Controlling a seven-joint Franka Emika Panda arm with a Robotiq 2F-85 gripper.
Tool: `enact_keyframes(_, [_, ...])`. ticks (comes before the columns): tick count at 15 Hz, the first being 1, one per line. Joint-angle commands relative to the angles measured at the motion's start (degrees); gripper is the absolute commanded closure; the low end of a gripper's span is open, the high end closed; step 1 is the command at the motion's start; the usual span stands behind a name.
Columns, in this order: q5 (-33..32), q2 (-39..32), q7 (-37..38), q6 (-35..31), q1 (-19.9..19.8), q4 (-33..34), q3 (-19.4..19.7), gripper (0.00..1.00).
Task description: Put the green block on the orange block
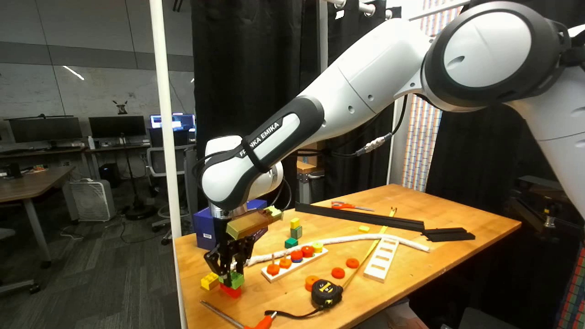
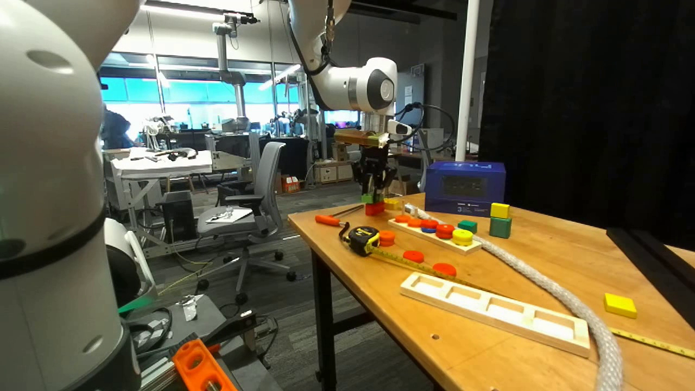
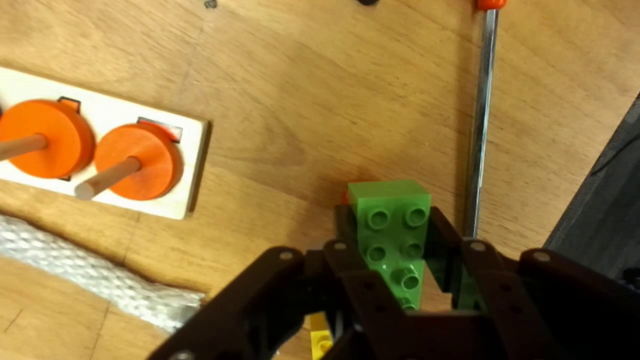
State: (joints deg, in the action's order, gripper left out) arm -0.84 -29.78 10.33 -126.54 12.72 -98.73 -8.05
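- The gripper [image 3: 391, 222] has its fingers drawn in against both long sides of the green block [image 3: 392, 235]; the wrist view shows no gap at either side.
- The green block's long axis runs along the finger faces, up and down in the wrist view, so the hold is across its narrow width, studs up.
- The orange block [image 1: 231, 291] is right below the green block in both exterior views, with little sideways offset, on the table [image 1: 411, 203].
- In the wrist view only a sliver of orange shows, past the green block's upper left corner; the rest is hidden.
- Whether the two touch or a thin gap is left, I cannot tell: the fingertips cover part of the joint.
- The task looks nearly done; the next move likely calls for a straight press down, then letting go without sideways drift.
- A yellow block [image 1: 210, 281] stands just beside them; a spreading finger could knock it.
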Motion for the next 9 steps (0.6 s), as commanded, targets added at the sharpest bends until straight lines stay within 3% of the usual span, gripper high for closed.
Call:
enact_keyframes(1, [1.2,1.1,-0.4,-0.7,0.0,-0.8,0.1,0.78])
enact_keyframes(2, [1.4,1.0,-0.4,-0.7,-0.1,-0.7,0.1,0.76])
enact_keyframes(3, [1.5,0.9,-0.4,-0.6,-0.1,-0.5,0.1,0.38])
enact_keyframes(5, [1.7,0.6,-0.4,-0.5,-0.2,-0.3,0.1,0.30])
enact_keyframes(9, [2.2,0.3,-0.5,-0.3,-0.3,0.1,0.1,0.01])
